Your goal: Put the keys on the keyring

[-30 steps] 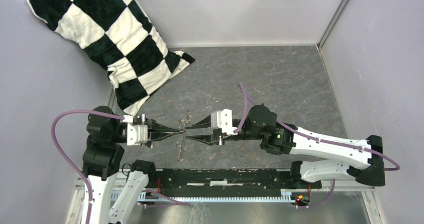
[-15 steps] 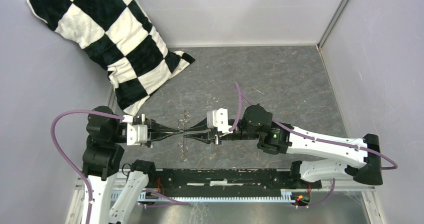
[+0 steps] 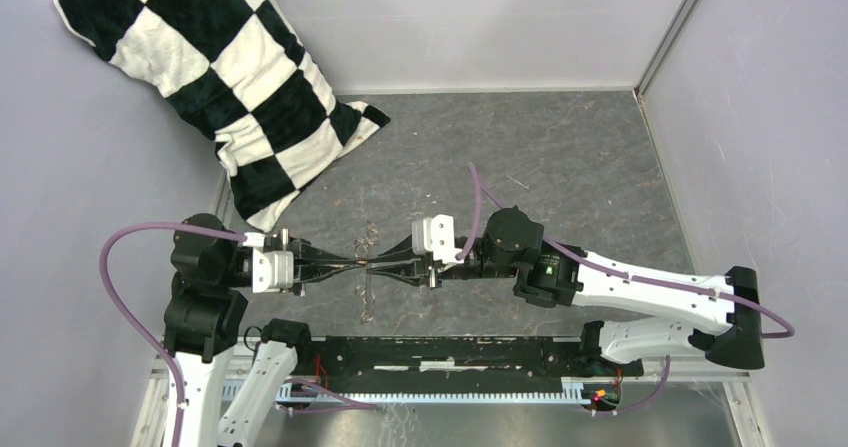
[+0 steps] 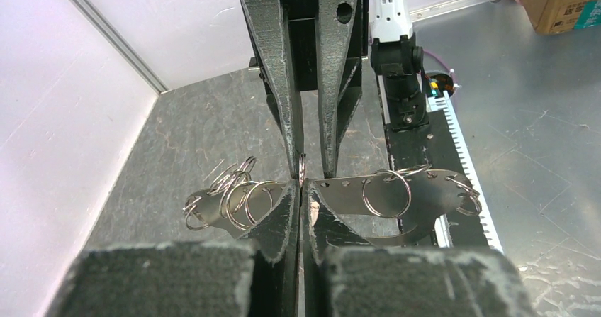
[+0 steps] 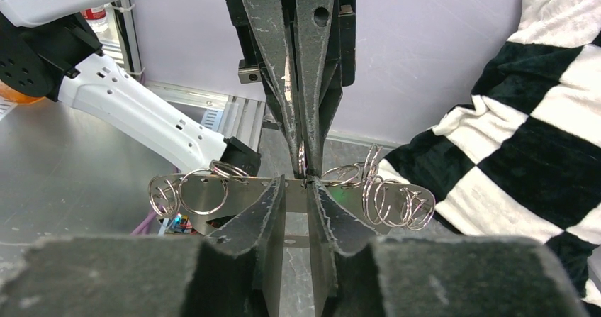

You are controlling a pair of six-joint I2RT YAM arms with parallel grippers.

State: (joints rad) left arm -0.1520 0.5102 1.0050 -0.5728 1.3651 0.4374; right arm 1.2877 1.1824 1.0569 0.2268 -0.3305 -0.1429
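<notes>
Holding the keyring between 2 grippers
Left gripper is pinching one of the keyring's little rings tight, making it steady. Right gripper is sitting a little open around the same ring. Little rings are crowding both sides, getting in the way. Green keys are not showing.

- Top view: high behind the robot, looking down on the whole table.
- Left wrist view: close, along the left gripper, facing the right arm.
- Right wrist view: close, facing back the opposite way; both share the keyring.
</notes>
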